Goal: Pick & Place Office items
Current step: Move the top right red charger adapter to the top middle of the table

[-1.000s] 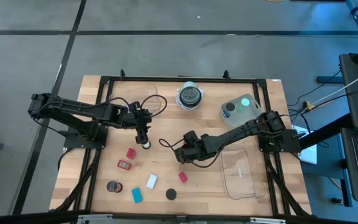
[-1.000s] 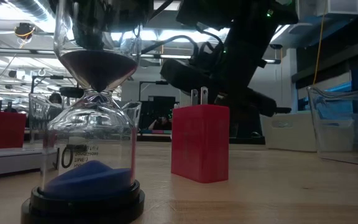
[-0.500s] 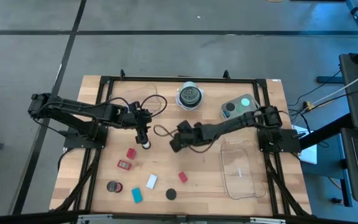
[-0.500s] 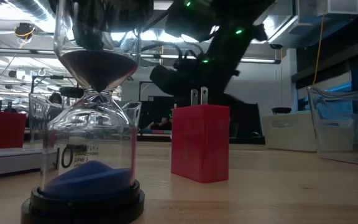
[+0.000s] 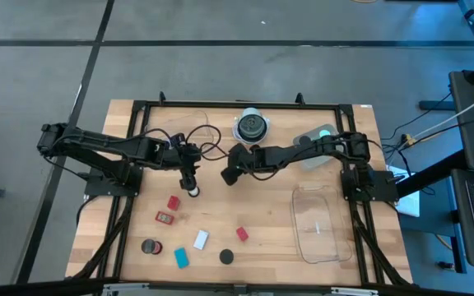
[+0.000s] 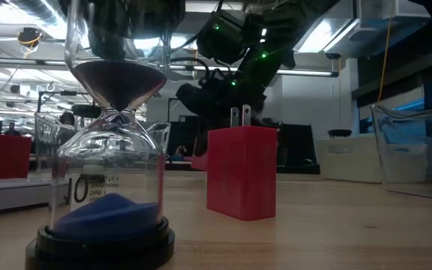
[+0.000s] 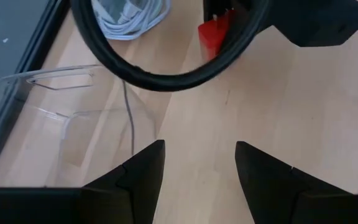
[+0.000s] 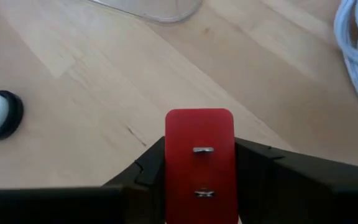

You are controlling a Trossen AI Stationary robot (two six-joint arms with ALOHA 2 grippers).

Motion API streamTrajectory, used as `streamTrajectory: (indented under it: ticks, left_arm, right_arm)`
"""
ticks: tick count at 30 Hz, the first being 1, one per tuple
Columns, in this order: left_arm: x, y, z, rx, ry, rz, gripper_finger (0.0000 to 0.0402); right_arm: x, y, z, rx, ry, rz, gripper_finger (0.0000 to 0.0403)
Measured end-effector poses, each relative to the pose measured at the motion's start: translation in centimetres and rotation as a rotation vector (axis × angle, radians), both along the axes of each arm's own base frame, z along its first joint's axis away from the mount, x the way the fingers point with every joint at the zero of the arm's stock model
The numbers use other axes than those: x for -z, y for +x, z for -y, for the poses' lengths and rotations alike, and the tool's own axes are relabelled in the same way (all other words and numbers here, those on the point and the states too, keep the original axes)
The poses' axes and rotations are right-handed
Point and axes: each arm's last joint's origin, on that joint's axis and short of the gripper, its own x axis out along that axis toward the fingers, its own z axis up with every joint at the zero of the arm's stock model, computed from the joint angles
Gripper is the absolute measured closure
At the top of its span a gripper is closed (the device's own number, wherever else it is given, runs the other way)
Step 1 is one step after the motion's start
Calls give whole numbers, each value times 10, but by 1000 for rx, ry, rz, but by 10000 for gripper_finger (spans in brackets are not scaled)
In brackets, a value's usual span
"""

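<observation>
My right gripper [image 5: 230, 173] is over the table's middle, shut on a red plug block [image 8: 199, 143] whose two metal prongs face the wrist camera. My left gripper [image 5: 189, 175] hangs open just left of it, above a white-topped black disc [image 5: 193, 191]; bare wood shows between its fingers [image 7: 197, 162]. Other office items stand or lie on the near left of the table: a red block [image 5: 173, 202], a red-framed tag [image 5: 164, 217], a black disc [image 5: 148, 246], a white block [image 5: 202, 239], a teal block [image 5: 181, 257], an hourglass and a red block [image 5: 242, 233]. My right gripper pinches the red plug block by two opposite side faces [image 8: 171, 163] between its two fingers. The fingers slant downward from the table's right side. The block's pronged face is turned up toward the wrist, and the block is lifted clear of the table.
A clear tray [image 5: 315, 224] stands at the near right and a second container [image 5: 315, 141] at the far right. A white-rimmed round dark object [image 5: 252, 127] sits at the far middle. Loose cable [image 5: 208, 140] lies nearby. An hourglass [image 6: 111, 150] fills the low view's foreground.
My right gripper has swung from the table's middle toward the far edge and a little left, closing on the left gripper, and has rolled at the wrist. It has stayed shut on the red plug block, which has travelled with it.
</observation>
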Motion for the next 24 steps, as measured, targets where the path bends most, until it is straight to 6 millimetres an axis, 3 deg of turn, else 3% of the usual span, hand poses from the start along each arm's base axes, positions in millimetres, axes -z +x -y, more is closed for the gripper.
streamTrajectory:
  ticks: [24]
  left_arm:
    - [0,0,-1,-19,29,2,208]
  right_arm:
    - [1,0,-12,-348,-89,-80,275]
